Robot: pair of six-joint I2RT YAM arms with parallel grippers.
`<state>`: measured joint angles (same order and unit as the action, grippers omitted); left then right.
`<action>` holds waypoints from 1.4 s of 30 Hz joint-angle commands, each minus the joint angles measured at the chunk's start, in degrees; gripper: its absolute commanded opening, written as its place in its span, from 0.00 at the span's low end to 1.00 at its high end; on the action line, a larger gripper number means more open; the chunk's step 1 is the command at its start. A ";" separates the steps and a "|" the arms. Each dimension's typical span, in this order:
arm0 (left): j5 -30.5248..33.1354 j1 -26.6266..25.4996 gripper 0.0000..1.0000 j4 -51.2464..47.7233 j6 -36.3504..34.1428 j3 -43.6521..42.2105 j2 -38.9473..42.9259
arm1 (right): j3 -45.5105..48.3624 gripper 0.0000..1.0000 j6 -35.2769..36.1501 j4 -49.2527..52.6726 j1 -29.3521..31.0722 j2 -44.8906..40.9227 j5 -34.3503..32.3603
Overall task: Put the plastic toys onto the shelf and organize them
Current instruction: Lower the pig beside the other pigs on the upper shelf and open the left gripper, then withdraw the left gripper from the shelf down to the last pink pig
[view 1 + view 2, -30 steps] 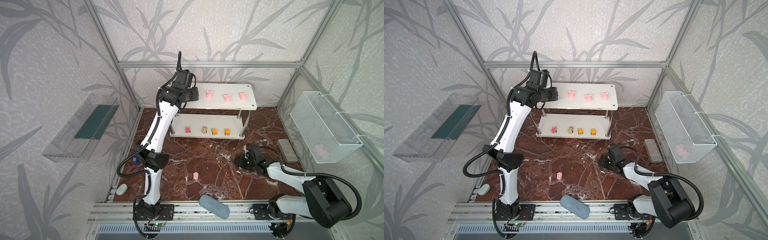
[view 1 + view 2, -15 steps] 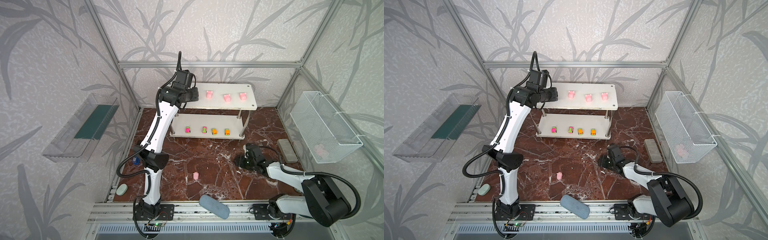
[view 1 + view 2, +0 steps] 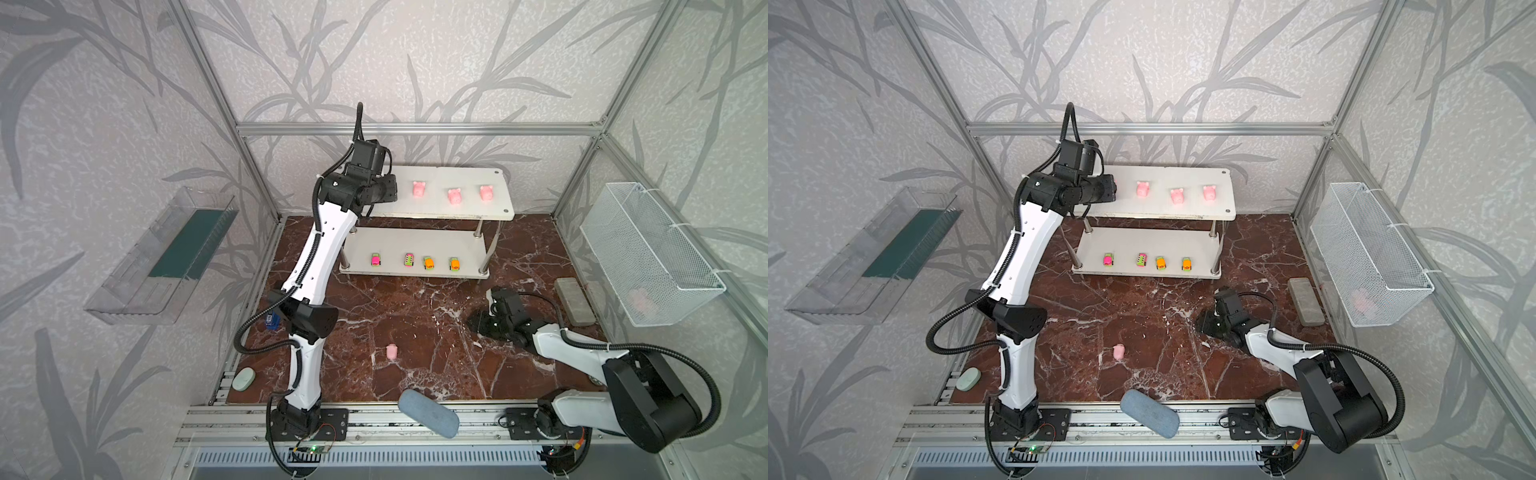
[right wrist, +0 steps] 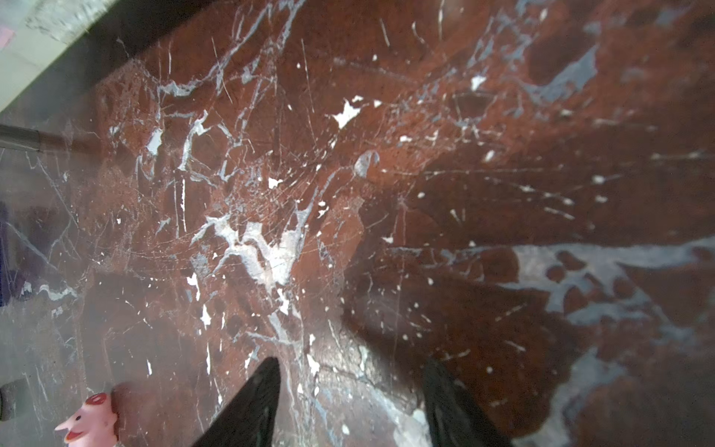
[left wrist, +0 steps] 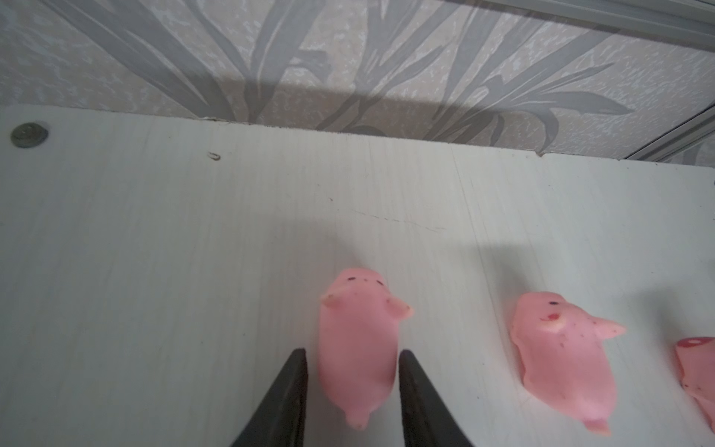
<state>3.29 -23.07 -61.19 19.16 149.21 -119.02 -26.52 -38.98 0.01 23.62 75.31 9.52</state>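
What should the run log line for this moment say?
left gripper open astride pig on shelf top | right gripper open, empty | loose pig on table

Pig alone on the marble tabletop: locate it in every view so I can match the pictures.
Both top views: the pig is below centre, on bare marble in front of the shelf.
Left wrist: not in it; that camera faces the shelf top.
Right wrist: near a picture corner, off to one side of the open end effector.
Shared landmark, where it shows: the marble tabletop under it.
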 commanded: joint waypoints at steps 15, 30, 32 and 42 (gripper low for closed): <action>-1.68 0.42 0.44 2.32 -0.35 -1.00 8.96 | 0.07 0.60 -0.31 3.31 0.05 2.08 0.92; -0.21 -3.13 0.46 22.49 4.31 -57.97 49.75 | -0.11 0.60 0.60 3.92 0.11 1.28 1.76; 0.58 -4.92 0.46 23.65 5.41 -65.74 54.42 | 0.24 0.60 0.68 4.14 0.10 -0.09 1.47; 7.33 -16.83 0.50 28.07 12.48 -95.44 63.57 | -1.67 0.60 5.22 14.90 3.21 -16.00 -7.33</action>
<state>7.90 -38.72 -36.03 27.44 58.19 -56.38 -26.76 -36.91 8.58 25.39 64.18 6.85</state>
